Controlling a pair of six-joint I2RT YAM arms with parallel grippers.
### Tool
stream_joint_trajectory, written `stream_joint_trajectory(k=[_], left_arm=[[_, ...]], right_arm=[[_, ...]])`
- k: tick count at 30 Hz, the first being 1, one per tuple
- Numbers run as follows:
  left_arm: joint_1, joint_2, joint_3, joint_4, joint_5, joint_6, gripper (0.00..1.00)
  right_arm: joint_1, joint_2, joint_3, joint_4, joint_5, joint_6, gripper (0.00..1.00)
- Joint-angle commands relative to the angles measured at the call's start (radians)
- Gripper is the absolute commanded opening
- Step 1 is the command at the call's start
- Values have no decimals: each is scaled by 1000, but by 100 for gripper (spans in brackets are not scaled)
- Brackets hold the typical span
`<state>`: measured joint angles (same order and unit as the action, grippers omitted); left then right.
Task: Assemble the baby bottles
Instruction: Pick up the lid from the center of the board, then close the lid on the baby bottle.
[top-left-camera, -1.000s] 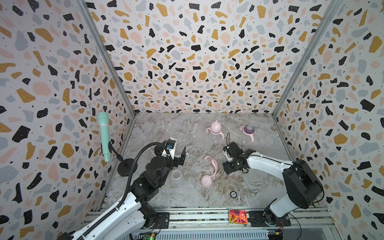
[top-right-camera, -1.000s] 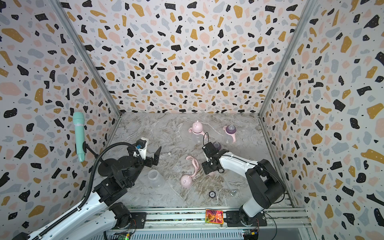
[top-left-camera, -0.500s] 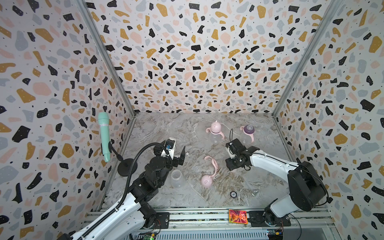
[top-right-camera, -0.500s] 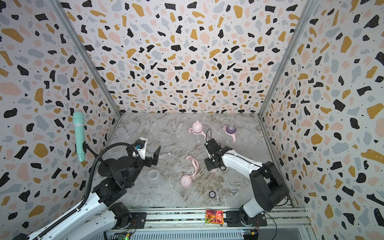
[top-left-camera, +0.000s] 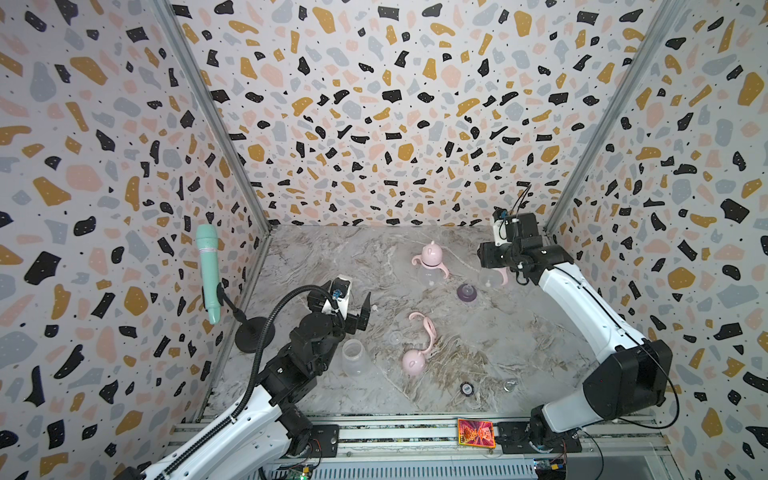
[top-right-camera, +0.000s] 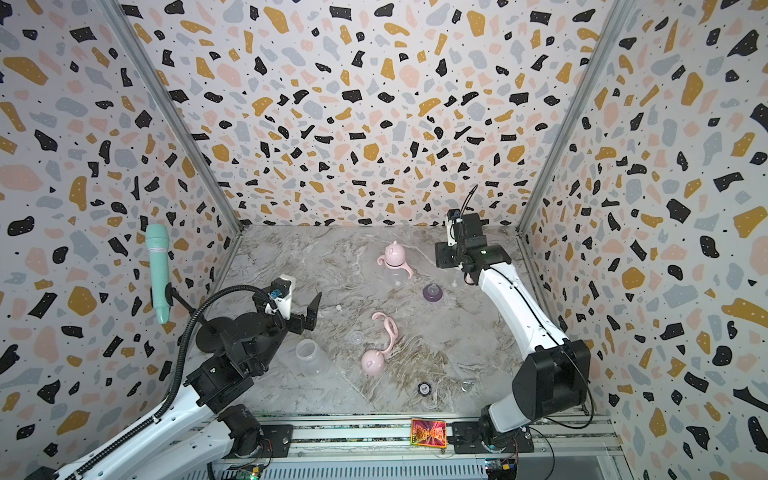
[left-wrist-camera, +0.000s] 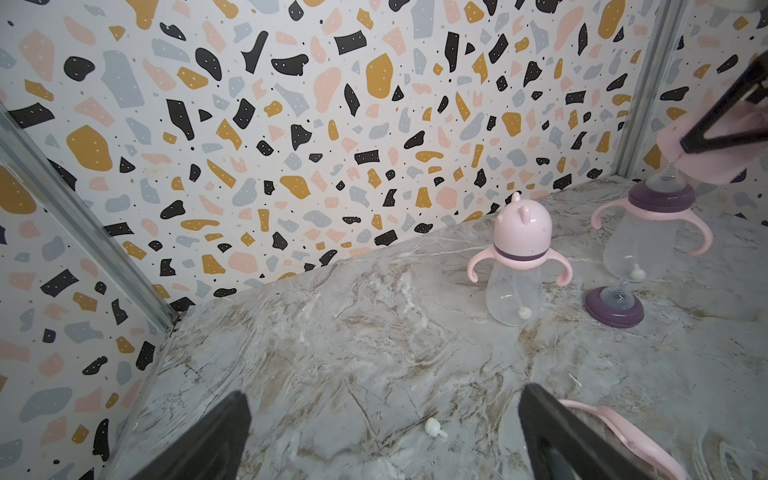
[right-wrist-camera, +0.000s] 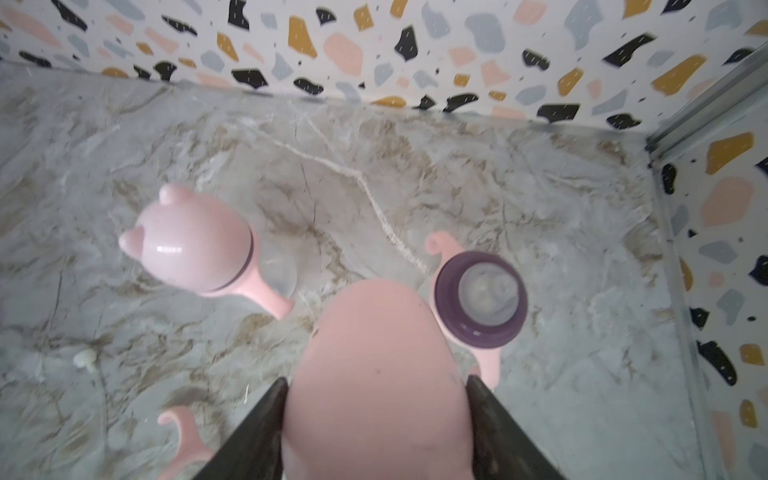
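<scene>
My right gripper (right-wrist-camera: 375, 384) is shut on a pink dome cap (right-wrist-camera: 374, 332), hanging just above an uncapped baby bottle (right-wrist-camera: 482, 297) with purple collar and pink handles at the back right (top-left-camera: 495, 277). A capped bottle (top-left-camera: 430, 259) stands left of it. A loose purple teat collar (top-left-camera: 467, 293), a pink handle ring (top-left-camera: 428, 328), another pink cap (top-left-camera: 413, 361) and a bare clear bottle (top-left-camera: 355, 357) lie mid-table. My left gripper (top-left-camera: 357, 309) hovers open and empty above the table, behind the clear bottle.
A mint-green microphone (top-left-camera: 208, 270) on a black stand (top-left-camera: 253, 334) sits at the left wall. A small white valve piece (left-wrist-camera: 434, 428) lies below my left gripper. A black disc (top-left-camera: 467, 388) and a metal ring (top-left-camera: 509, 384) lie near the front edge.
My right gripper has carried the pink cap from mid-table to the back right, over the uncapped bottle. The left arm has not moved.
</scene>
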<state>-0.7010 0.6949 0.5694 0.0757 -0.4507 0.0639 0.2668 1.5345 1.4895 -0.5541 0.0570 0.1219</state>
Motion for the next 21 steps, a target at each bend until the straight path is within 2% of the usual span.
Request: stream_joint_trajectory(k=[1,11,21], left_arm=[[6,-11,16,39,-7,8,99],[6,-2,24,33,5,14,100],[6,3,29,27,10,13,100]], right_arm=[[-37,47,75,-49,29,-40,44],[-130,155,194,-62,32,-70,42],[-162,195,201,-70,-10,-96,42]])
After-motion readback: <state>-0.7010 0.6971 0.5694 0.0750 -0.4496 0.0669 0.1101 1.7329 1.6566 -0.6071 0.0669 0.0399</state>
